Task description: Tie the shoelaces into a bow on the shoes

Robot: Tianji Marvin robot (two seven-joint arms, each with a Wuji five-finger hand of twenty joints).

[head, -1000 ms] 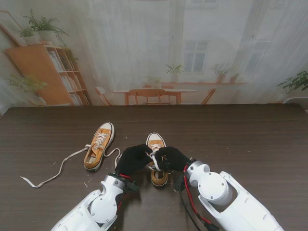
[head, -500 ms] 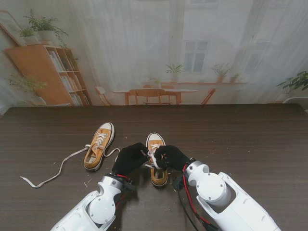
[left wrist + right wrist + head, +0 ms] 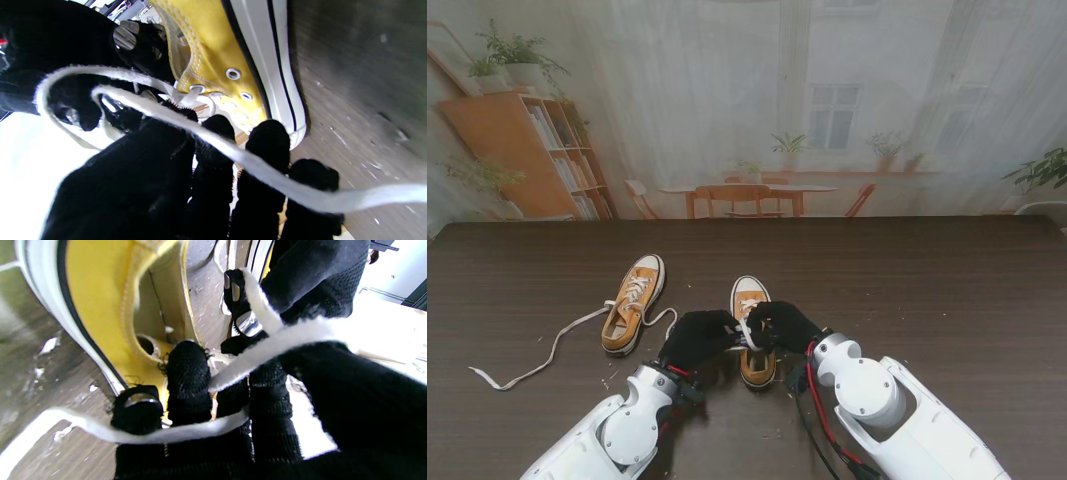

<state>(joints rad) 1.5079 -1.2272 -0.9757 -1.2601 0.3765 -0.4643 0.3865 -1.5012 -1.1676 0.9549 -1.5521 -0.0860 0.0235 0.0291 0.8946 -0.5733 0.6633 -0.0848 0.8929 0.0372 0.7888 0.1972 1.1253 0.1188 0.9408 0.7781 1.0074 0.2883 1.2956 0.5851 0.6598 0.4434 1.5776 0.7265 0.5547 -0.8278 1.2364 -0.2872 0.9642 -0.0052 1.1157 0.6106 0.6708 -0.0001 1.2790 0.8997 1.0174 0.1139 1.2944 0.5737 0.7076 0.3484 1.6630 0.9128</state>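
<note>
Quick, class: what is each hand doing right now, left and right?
Left hand: shut on the white shoelace of the near shoe.
Right hand: shut on the same shoelace.

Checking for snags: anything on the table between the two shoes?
Stand view: a white lace from the left shoe loops into the gap toward the right shoe; otherwise bare table with small specks.

Yellow shoe (image 3: 752, 330), white lace (image 3: 233, 150)

Stand view high over table (image 3: 947, 290), wrist views close, sharing shoe (image 3: 753, 330)
</note>
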